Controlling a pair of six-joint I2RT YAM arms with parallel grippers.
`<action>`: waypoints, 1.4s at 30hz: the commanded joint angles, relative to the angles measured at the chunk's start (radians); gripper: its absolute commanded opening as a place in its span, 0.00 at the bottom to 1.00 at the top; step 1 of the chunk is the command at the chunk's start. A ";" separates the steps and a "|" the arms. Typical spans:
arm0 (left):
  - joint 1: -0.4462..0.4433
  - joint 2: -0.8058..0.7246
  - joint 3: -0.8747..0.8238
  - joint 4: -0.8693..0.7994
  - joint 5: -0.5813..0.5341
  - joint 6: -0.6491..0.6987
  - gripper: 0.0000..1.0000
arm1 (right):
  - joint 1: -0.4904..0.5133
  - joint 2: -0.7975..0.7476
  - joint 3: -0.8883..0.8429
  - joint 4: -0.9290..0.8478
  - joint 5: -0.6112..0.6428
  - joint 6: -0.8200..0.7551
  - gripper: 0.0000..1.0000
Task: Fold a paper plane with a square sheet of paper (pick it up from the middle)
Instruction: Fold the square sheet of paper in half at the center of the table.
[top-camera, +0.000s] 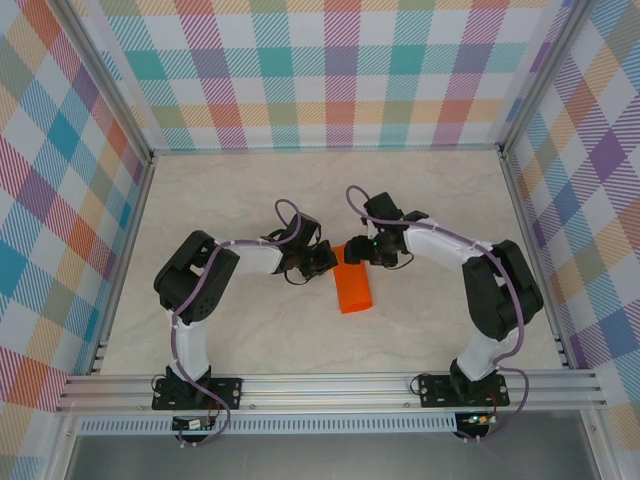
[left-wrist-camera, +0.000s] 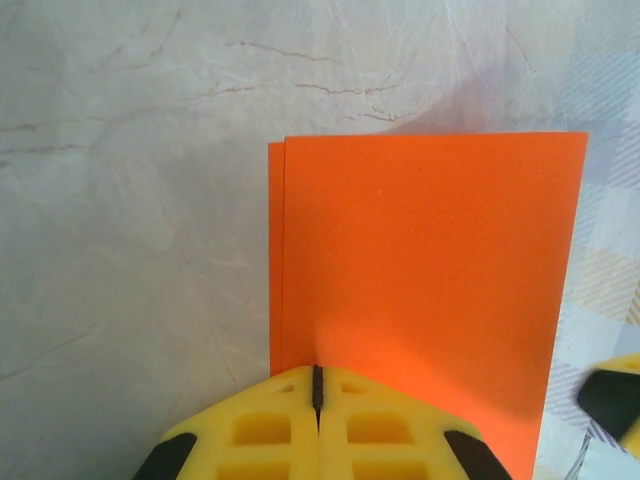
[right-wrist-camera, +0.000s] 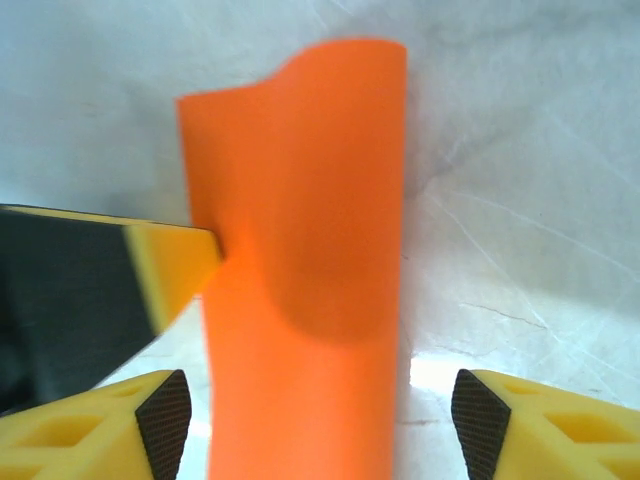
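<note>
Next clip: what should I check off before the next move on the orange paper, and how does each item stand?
1. Grip: left gripper shut on the square sheet of paper at its left edge: ok.
2. Readiness: right gripper open, jaws either side of the sheet: ok.
3. Layers aligned: not ok, one layer peeks out along a side.
4. Sheet flat on the table: not ok, it bows upward in the right wrist view.
5. Crease pressed sharp: cannot tell.
</note>
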 joint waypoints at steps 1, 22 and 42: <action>-0.011 0.048 -0.045 -0.207 -0.086 0.030 0.00 | -0.010 -0.008 0.028 0.034 -0.174 0.010 0.67; -0.015 0.040 -0.031 -0.283 -0.135 0.046 0.00 | -0.090 0.283 0.126 0.065 -0.437 -0.022 0.14; -0.016 0.064 -0.032 -0.333 -0.187 0.055 0.00 | -0.143 0.282 0.002 0.122 -0.389 -0.041 0.12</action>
